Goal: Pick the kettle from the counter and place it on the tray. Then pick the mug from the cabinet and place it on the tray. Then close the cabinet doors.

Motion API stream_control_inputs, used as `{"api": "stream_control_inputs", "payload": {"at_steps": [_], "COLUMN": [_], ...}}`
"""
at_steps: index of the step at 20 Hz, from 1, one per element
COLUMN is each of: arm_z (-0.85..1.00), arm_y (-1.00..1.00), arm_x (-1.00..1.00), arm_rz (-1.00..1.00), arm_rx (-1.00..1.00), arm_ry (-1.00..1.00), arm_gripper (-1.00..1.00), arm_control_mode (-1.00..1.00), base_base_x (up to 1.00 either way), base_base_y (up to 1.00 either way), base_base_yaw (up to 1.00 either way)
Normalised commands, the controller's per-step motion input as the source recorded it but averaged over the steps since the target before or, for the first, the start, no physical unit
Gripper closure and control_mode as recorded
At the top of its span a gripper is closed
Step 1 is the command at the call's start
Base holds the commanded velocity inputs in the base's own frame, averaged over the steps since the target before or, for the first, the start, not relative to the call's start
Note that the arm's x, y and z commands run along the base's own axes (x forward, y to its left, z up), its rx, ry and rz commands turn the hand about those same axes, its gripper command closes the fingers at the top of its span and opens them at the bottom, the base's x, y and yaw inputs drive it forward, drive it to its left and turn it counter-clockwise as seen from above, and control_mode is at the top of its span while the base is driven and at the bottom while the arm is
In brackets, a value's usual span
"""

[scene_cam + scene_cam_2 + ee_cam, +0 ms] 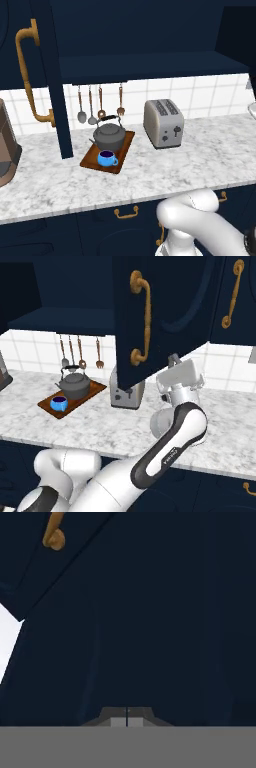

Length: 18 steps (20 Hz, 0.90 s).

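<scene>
The kettle (109, 136) and the blue mug (107, 158) are both sitting on the tray (121, 153) on the counter (165, 170), the mug at the tray's near end just in front of the kettle, so what is left looks like the cabinet doors. The right door (165, 316) is hanging open, swung out over the counter above the toaster (126, 393), and the gripper (126, 721) is facing its navy panel close up, fingers (118, 722) pressed together and holding nothing. A door like this is stiff, flat and probably smooth-faced, moving only about its hinge, so I judge it is better pushed on the broad panel well out from the hinge than gripped; the long brass handle (140, 318) is the one place to hook or pinch, but it is curved and likely slippery. The left door (52, 80) is also standing open, edge-on over the counter, with its own brass handle (29, 75). The closing path seems free, though the door's lower edge is passing near the toaster top, and the arm needs to be staying clear of that corner.
</scene>
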Motion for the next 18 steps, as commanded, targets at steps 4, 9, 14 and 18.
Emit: {"api": "stream_control_inputs", "payload": {"at_steps": [4,9,14,18], "arm_z": [0.06,0.12,0.02,-0.02], "arm_y": [0.54,0.52,0.49,0.62], "arm_x": [0.29,0.38,0.57,0.58], "arm_rz": [-0.05,-0.04,-0.05,-0.07], "arm_rx": [-0.02,0.0,0.0,-0.06], "arm_ry": [0.31,0.28,0.33,0.19], "arm_gripper": [1.0,1.0,1.0,1.0], "arm_control_mode": [-1.0,-1.0,-1.0,-1.0], "base_base_x": [0.0,0.0,0.0,0.0], "base_base_y": [0.0,0.0,0.0,0.0], "base_base_yaw": [0.0,0.0,0.0,0.0]}}
